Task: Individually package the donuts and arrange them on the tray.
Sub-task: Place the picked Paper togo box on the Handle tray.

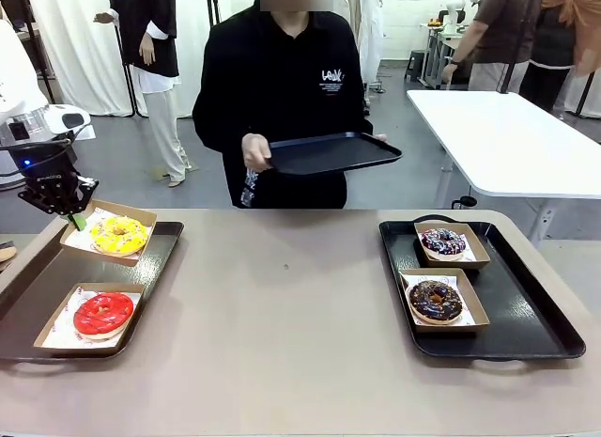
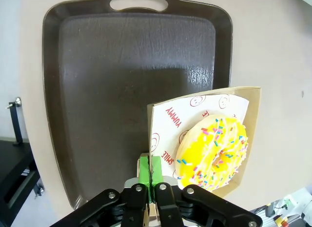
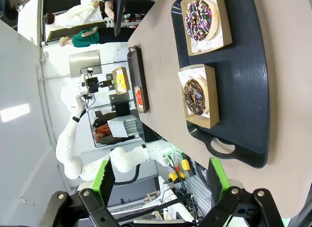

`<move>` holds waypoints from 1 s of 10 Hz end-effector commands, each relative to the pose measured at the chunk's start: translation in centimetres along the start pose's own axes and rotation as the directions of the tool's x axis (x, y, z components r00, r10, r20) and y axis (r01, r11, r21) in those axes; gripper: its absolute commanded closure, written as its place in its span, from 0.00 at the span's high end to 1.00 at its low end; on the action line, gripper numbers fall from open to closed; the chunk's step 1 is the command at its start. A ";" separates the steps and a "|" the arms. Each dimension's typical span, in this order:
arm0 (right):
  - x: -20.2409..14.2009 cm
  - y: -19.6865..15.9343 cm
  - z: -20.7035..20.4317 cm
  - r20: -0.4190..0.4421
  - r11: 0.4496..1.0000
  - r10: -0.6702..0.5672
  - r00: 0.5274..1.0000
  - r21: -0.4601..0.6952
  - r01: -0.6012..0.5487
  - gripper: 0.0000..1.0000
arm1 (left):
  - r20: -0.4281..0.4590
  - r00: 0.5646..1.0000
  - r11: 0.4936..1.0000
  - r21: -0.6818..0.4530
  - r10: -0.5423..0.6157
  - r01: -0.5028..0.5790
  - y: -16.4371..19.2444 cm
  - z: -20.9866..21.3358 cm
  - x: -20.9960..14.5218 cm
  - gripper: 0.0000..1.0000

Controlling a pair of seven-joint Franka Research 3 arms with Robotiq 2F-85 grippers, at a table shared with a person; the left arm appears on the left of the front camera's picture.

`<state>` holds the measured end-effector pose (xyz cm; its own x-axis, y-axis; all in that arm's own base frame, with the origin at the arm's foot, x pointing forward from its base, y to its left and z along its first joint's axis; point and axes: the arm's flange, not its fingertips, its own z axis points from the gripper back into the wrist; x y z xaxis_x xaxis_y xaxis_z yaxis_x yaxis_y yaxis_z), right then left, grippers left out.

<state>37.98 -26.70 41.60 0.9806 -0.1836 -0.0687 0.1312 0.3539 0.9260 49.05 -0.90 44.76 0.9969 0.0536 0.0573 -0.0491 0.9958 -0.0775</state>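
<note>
Yellow sprinkled ring donut [image 2: 213,153] in its shallow brown cardboard box [image 2: 243,97] hangs just right of the left tool [image 2: 150,172], pinched at the box's corner, above the dark tray [image 2: 122,80]; right tool [image 3: 158,180] spread, well apart.

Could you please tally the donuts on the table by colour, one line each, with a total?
Glossy red ring donut: 1
Yellow sprinkled ring donut: 1
Dark chocolate ring donut: 1
Dark ring donut with white-purple sprinkles: 1
Total: 4
</note>
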 end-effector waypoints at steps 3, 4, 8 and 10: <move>-0.1 0.2 0.0 0.003 1.000 -0.012 1.000 0.005 0.012 1.00 | -0.085 0.995 0.999 -0.010 -0.053 0.052 0.7 -2.2 4.9 0.01; -0.1 0.2 0.0 0.003 1.000 -0.012 1.000 0.005 0.012 1.00 | -0.107 0.993 0.998 -0.029 -0.054 0.051 1.4 -3.3 6.2 0.01; -0.1 0.2 0.0 0.003 1.000 -0.012 1.000 0.005 0.012 1.00 | -0.122 0.991 0.998 -0.052 -0.053 0.047 3.9 -6.4 8.1 0.01; -0.1 0.2 0.0 0.003 1.000 -0.012 1.000 0.005 0.012 1.00 | -0.116 0.990 0.996 -0.046 -0.081 0.076 4.1 -7.6 7.8 0.01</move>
<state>37.97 -26.70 41.61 0.9806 -0.1837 -0.0685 0.1310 0.3540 0.9260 57.00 2.94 37.21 0.9977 -0.0027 -0.0672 -0.0041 0.9949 -0.1007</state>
